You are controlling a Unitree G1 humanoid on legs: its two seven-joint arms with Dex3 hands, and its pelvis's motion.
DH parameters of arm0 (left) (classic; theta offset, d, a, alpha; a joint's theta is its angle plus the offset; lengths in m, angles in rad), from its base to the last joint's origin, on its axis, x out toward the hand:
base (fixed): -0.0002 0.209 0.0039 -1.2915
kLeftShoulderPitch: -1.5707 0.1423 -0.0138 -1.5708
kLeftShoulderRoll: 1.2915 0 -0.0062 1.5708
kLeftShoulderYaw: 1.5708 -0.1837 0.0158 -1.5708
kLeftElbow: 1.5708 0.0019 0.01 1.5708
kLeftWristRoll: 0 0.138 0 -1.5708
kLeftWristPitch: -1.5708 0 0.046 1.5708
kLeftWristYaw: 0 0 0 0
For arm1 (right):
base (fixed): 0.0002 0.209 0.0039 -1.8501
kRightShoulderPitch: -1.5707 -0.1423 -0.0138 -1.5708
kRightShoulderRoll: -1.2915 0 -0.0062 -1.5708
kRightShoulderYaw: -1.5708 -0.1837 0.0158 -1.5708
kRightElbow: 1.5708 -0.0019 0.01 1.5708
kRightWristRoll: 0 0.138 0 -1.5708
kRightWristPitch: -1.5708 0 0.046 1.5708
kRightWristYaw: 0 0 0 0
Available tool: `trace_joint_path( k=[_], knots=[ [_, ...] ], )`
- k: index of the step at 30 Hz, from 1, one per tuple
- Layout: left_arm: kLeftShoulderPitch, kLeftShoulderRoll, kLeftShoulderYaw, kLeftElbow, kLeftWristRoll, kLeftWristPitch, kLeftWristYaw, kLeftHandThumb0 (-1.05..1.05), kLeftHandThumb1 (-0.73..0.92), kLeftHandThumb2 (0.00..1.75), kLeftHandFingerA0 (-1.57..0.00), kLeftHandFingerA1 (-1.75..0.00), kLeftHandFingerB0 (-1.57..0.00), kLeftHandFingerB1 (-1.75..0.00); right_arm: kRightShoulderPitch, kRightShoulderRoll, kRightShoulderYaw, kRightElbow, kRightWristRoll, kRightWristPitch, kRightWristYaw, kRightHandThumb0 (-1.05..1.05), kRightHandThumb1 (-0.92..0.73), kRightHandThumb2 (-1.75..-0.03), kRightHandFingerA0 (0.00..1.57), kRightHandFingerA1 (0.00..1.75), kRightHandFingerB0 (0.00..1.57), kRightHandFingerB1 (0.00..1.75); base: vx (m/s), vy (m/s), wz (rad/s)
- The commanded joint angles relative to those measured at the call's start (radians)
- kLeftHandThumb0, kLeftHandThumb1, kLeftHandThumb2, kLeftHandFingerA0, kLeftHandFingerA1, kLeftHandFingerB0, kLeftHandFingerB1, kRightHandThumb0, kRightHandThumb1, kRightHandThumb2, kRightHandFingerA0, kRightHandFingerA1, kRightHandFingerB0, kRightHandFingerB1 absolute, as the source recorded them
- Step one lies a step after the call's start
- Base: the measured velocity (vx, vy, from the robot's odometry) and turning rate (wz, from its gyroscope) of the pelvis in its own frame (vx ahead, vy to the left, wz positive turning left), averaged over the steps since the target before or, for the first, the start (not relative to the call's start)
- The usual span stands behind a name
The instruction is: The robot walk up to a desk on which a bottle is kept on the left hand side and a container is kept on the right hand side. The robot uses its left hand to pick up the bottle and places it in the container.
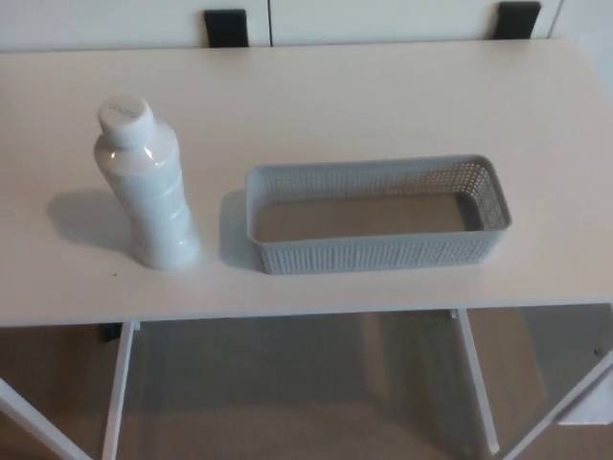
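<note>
Big white desk [383, 96] fills most of the view. The grey mesh basket [375, 251] sits empty right of center, and the white plastic bottle [146, 187] stands capped just beside it on the left. It's probably light, smooth and slippery (grabbing mid-body seems safest). Neither hand shows, so can't tell what the fingers are doing.
</note>
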Motion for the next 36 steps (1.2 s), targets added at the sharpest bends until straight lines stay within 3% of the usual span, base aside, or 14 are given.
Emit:
trace_joint_path(
  k=[1,8,10,19,21,22,23,25,26,28,30,31,33,36],
  knots=[
    [0.0,0.012,-0.006,-0.001,0.018,-0.014,-0.02,-0.37,0.65,0.59,-0.34,-0.34,-0.43,-0.35,-0.008,-0.018,0.001,0.021,-0.011,-0.016,-0.016,-0.48,-0.28,-0.5,0.87,0.51,0.72,0.46,0.12,0.003,0.07],
    [-0.01,0.008,0.003,-0.016,0.017,0.001,-0.007,-0.35,0.63,0.6,-0.38,-0.36,-0.43,-0.36,-0.018,-0.015,0.004,0.023,-0.017,-0.021,-0.016,-0.54,-0.27,-0.63,0.88,0.59,0.71,0.53,0.1,-0.016,0.03],
    [-0.012,0.007,0.004,-0.017,0.016,0.004,-0.007,-0.35,0.64,0.59,-0.37,-0.35,-0.45,-0.36,-0.021,-0.016,0.006,0.027,-0.022,-0.025,-0.016,-0.48,-0.3,-0.51,0.87,0.51,0.71,0.45,0.0,0.0,0.0],
    [-0.028,0.0,0.017,-0.033,0.01,0.027,0.014,-0.34,0.61,0.58,-0.37,-0.35,-0.44,-0.36,-0.037,-0.019,0.012,0.038,-0.023,-0.029,-0.019,-0.51,-0.3,-0.5,0.86,0.51,0.72,0.45,0.0,0.0,0.0],
    [-0.025,-0.017,0.052,-0.059,-0.011,0.034,0.05,-0.32,0.61,0.58,-0.25,-0.34,-0.46,-0.37,-0.022,-0.011,0.013,0.004,-0.019,-0.021,-0.024,-0.49,-0.31,-0.51,0.87,0.52,0.72,0.46,0.0,0.0,0.0],
    [-0.013,-0.064,0.12,-0.104,-0.043,0.0,0.132,-0.32,0.52,0.67,-0.06,-0.23,-0.07,-0.2,-0.025,-0.017,0.012,0.014,-0.019,-0.024,-0.018,-0.5,-0.3,-0.5,0.87,0.51,0.73,0.46,0.0,0.0,0.0],
    [0.004,-0.098,0.175,-0.167,-0.053,-0.036,0.2,-0.32,0.49,0.71,-0.02,-0.23,-0.01,-0.14,-0.028,-0.021,0.013,0.024,-0.021,-0.026,-0.017,-0.51,-0.3,-0.51,0.89,0.52,0.71,0.46,0.0,0.0,0.0],
    [0.003,-0.129,0.212,-0.228,-0.035,-0.072,0.26,-0.32,0.5,0.7,-0.02,-0.19,-0.01,-0.15,-0.042,-0.032,0.012,0.028,-0.022,-0.02,-0.02,-0.52,-0.29,-0.5,0.9,0.52,0.71,0.45,0.0,0.0,0.0],
    [0.005,-0.147,0.232,-0.271,-0.01,-0.132,0.304,-0.34,0.38,0.75,0.0,-0.26,0.0,-0.27,-0.046,-0.034,0.014,0.026,-0.022,-0.019,-0.016,-0.51,-0.3,-0.5,0.9,0.52,0.72,0.46,0.0,0.0,0.0],
    [0.014,-0.16,0.248,-0.385,0.068,-0.274,0.369,-0.45,0.39,0.74,-0.01,-0.26,-0.01,-0.25,-0.033,-0.023,0.024,-0.018,-0.026,-0.014,-0.02,-0.51,-0.29,-0.5,0.88,0.52,0.72,0.46,0.0,0.0,0.0],
    [0.02,-0.174,0.247,-0.484,0.098,-0.301,0.385,-0.49,0.37,0.72,-0.03,-0.25,-0.03,-0.23,-0.04,-0.022,0.028,-0.007,-0.029,-0.019,-0.024,-0.51,-0.29,-0.5,0.87,0.52,0.73,0.46,0.0,0.0,0.0],
    [0.028,-0.18,0.247,-0.553,0.095,-0.301,0.364,-0.49,0.53,0.65,-0.02,-0.17,-0.02,-0.17,-0.045,-0.023,0.029,0.002,-0.032,-0.02,-0.028,-0.51,-0.3,-0.51,0.88,0.51,0.73,0.46,0.0,0.0,0.0],
    [0.032,-0.18,0.238,-0.673,0.062,-0.248,0.321,-0.54,0.39,0.75,-0.01,-0.23,0.0,-0.19,-0.043,-0.023,0.035,0.003,-0.037,-0.026,-0.026,-0.59,-0.27,-0.65,0.84,0.58,0.64,0.5,0.0,0.0,0.0],
    [0.015,-0.18,0.202,-0.892,-0.011,-0.178,0.244,-0.45,0.45,0.7,0.0,-0.19,0.0,-0.15,-0.033,-0.019,0.043,-0.015,-0.041,-0.025,-0.028,-0.59,-0.26,-0.64,0.86,0.58,0.64,0.49,0.0,0.0,0.0]
  ],
)
